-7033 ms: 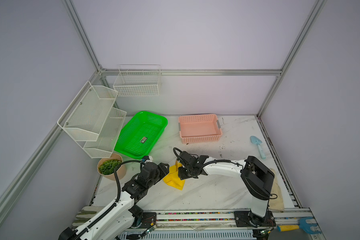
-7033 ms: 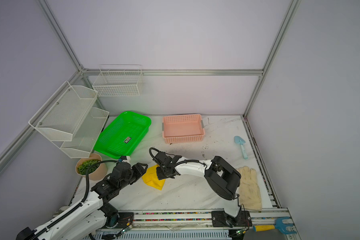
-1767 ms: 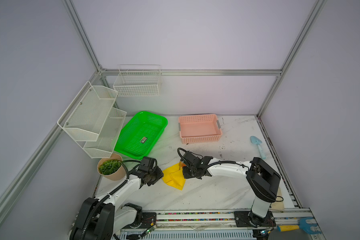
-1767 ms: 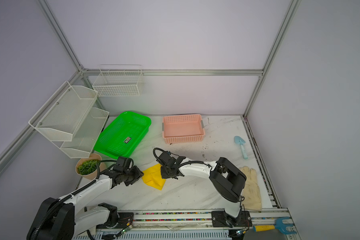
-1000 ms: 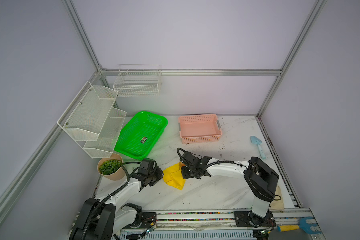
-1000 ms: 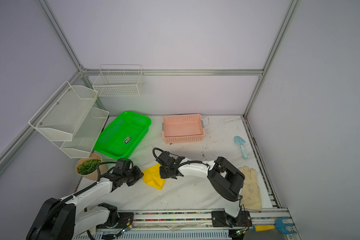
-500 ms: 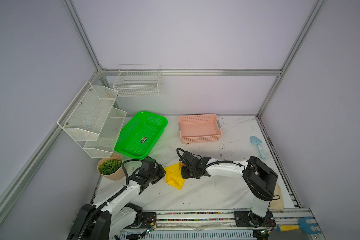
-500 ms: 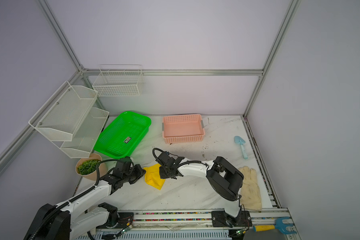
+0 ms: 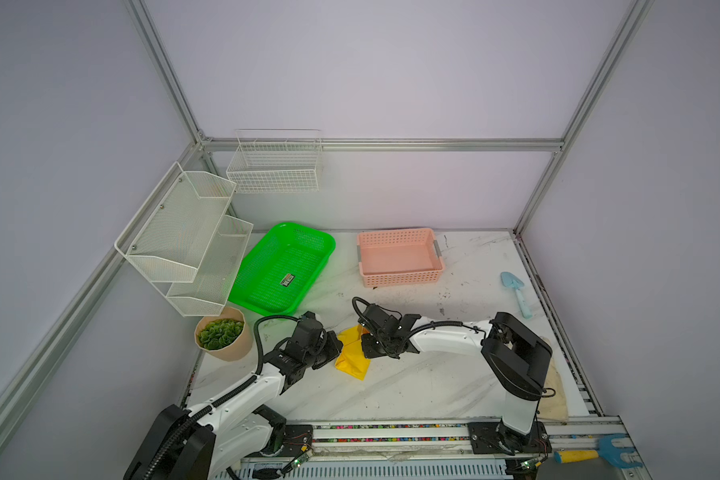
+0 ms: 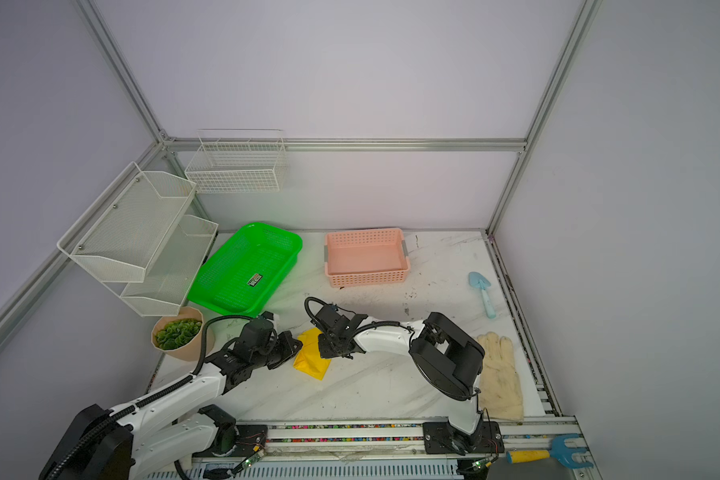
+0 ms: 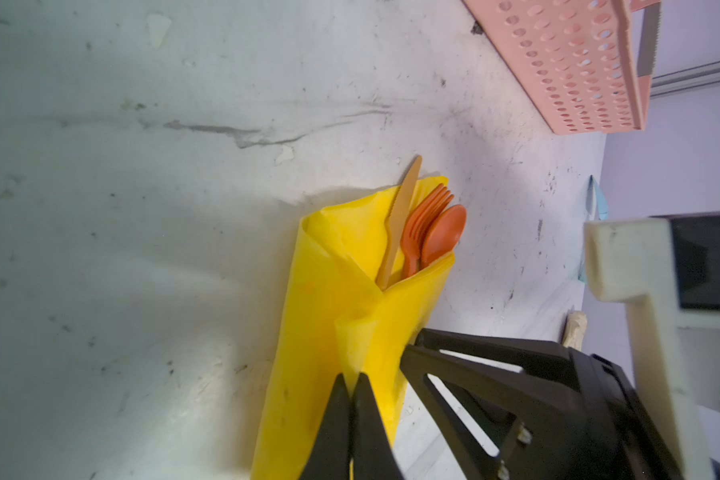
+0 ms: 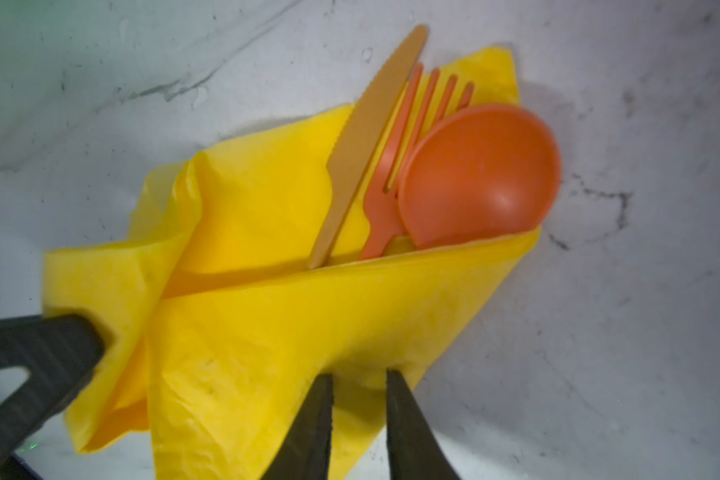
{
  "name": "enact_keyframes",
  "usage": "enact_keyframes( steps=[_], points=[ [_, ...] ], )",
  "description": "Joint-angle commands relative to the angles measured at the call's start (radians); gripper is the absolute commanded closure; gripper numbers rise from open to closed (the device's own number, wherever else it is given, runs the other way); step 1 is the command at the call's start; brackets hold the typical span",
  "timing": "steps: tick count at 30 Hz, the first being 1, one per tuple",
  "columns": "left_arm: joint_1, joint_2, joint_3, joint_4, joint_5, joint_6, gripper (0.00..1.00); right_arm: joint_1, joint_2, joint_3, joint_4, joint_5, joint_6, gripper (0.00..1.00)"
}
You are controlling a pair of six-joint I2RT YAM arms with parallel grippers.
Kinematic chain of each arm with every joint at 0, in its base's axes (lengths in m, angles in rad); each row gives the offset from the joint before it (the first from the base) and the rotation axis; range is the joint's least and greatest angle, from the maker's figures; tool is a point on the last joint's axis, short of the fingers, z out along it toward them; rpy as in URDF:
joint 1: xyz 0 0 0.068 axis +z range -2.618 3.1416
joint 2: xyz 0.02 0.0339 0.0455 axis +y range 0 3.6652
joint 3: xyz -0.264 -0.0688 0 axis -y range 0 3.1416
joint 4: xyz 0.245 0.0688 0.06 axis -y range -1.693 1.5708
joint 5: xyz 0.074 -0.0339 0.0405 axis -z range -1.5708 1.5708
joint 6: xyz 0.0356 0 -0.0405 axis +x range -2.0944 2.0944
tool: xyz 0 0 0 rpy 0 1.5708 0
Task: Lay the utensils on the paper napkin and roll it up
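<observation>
The yellow paper napkin [image 9: 352, 358] lies folded over itself on the marble table, between my two grippers in both top views. The utensils stick out of its open end: an orange spoon [image 12: 479, 174], an orange fork [image 12: 408, 137] and a tan knife [image 12: 371, 124]; their handles are hidden inside the wrap. My left gripper [image 11: 352, 380] is shut on a raised fold of the napkin [image 11: 337, 291]. My right gripper [image 12: 359, 376] is over the wrapped napkin, its jaws a little apart with nothing gripped between them.
A pink basket [image 9: 400, 257] and a green basket [image 9: 283, 266] stand at the back. A potted plant [image 9: 221, 338] sits just left of my left arm. A light-blue trowel [image 9: 516, 291] and a beige glove [image 10: 497, 374] lie at the right.
My left gripper has come close to the napkin's left side and pinched shut on its fold. The right gripper has stayed part open at the napkin and hardly moved.
</observation>
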Motion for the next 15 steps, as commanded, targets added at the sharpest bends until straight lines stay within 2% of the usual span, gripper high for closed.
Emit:
enact_keyframes(
  steps=[1, 15],
  points=[
    [-0.017, -0.032, 0.061, 0.090, 0.002, 0.014, 0.95, 0.002, 0.010, -0.010, 0.017, -0.002, -0.007, 0.73],
    [-0.124, 0.081, 0.051, 0.317, 0.046, -0.032, 0.96, 0.002, 0.009, -0.043, 0.055, -0.022, 0.005, 0.74]
  ],
)
